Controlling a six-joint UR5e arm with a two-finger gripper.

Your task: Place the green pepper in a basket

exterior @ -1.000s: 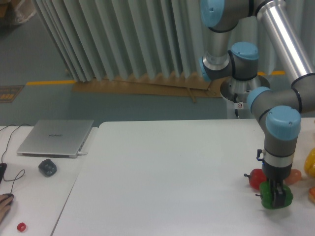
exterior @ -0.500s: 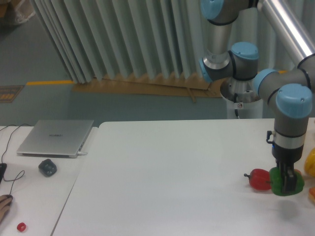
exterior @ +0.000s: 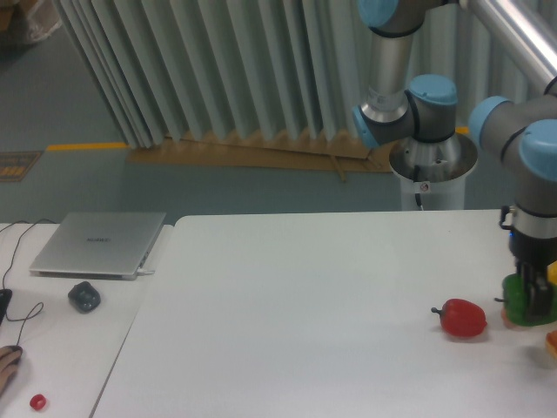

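Camera view, the only one we get: the gripper (exterior: pixel 533 300) is way over at the right edge of the white table (exterior: pixel 313 313), pointing straight down, and its two fingers are clamped on the green pepper (exterior: pixel 520 302). The pepper sits between the fingers with green showing on the left side and below them, and it looks lifted a bit off the tabletop, though the angle doesn't really let me confirm the gap underneath. So jaws closed, gripping the pepper, no doubt about that part.

Just to the left of it, the red bell pepper (exterior: pixel 462 318) lies on the table by itself, stem poking out to the left. It's near the green one but not touching it. Right behind the gripper there's a sliver of something yellow (exterior: pixel 551 275) at the frame edge, and lower down a bit of something orange-red (exterior: pixel 552 342), both cut off so I can't tell what they are. I can't make out a basket anywhere in the shot.

The arm itself (exterior: pixel 409 96) comes in from the top right, grey tubes with light blue joint caps, mounted on a round base behind the table.

Over on the left there's a separate desk surface with a closed silver laptop (exterior: pixel 100 244), a dark lumpy little object (exterior: pixel 84 297) in front of it, some thin black cables (exterior: pixel 26 305), and a small red thing (exterior: pixel 37 401) near the bottom corner. Someone's hand (exterior: pixel 7 361) is just peeking in at the left edge. Background is a pleated grey curtain (exterior: pixel 218 70).
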